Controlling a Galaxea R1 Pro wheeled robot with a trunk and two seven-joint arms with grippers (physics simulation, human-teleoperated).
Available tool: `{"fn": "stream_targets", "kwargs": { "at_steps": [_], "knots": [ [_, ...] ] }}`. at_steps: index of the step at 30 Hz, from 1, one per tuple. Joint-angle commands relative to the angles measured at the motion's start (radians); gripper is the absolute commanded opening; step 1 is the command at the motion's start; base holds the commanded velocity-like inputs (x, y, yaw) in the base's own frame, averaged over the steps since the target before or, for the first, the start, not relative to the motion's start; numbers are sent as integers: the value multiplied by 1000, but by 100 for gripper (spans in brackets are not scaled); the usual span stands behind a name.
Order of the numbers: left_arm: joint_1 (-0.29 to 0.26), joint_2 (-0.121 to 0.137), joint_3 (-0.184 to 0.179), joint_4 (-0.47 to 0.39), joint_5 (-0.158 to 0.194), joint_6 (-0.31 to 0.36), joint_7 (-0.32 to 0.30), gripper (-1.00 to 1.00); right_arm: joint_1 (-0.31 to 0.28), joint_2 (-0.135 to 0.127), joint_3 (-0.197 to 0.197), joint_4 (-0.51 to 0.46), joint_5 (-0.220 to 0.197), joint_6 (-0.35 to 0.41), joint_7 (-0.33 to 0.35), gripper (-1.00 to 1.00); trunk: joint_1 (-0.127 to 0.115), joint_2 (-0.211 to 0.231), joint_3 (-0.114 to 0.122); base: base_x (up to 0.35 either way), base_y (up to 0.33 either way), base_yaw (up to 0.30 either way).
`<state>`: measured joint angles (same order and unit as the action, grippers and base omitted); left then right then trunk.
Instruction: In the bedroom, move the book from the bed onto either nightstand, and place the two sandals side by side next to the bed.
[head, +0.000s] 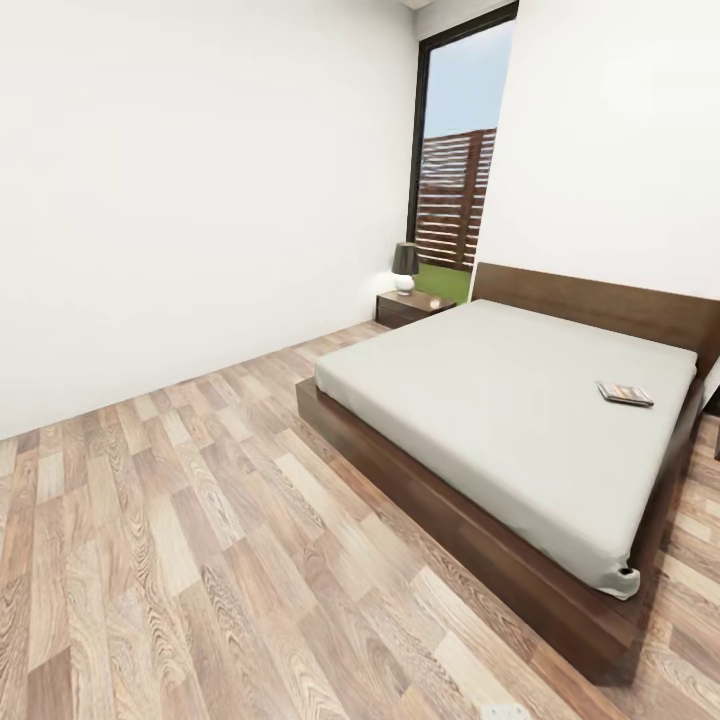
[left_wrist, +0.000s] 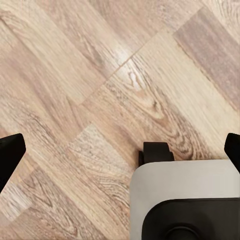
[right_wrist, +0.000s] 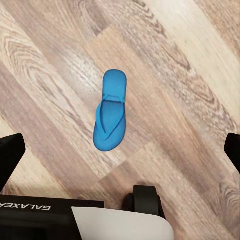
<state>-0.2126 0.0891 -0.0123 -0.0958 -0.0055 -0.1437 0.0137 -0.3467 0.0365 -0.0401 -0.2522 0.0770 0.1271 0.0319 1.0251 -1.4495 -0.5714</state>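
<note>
Nightstand (head: 408, 306) stands against the far wall, left of the bed (head: 500, 400), carrying a lamp (head: 404, 266); book (head: 625, 393) lies flat on the mattress near the headboard; one blue sandal (right_wrist: 111, 111) lies on the wood floor (head: 180, 540) below the right end effector (right_wrist: 120, 150), fingers spread wide; left end effector (left_wrist: 120, 150) likewise agape over bare floor.

I see white walls (head: 180, 200) | wood-plank floor (head: 180, 560) | tall window (head: 455, 150), slatted fence (head: 455, 195) outside | lamp (head: 405, 266)

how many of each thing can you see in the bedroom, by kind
bed: 1
book: 1
nightstand: 1
lamp: 1
sandal: 1
total: 5
</note>
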Motion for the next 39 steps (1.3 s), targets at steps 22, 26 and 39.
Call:
{"fn": "stream_targets", "kwargs": {
  "at_steps": [22, 26, 39],
  "knots": [
    [-1, -1, -1, 1, -1, -4, 1, 100, 0, 1, -4, -2, 8, 6, 3, 100, 0, 0, -1, 75, 0, 0],
    [-1, -1, -1, 1, -1, -4, 1, 100, 0, 1, -4, -2, 9, 7, 2, 100, 0, 0, -1, 23, 0, 0],
    [1, -2, 1, -95, -1, -4, -3, 100, -1, 7, -5, -7, 10, 15, -3, 100, 0, 0, -1, 5, 0, 0]
  ]
}}
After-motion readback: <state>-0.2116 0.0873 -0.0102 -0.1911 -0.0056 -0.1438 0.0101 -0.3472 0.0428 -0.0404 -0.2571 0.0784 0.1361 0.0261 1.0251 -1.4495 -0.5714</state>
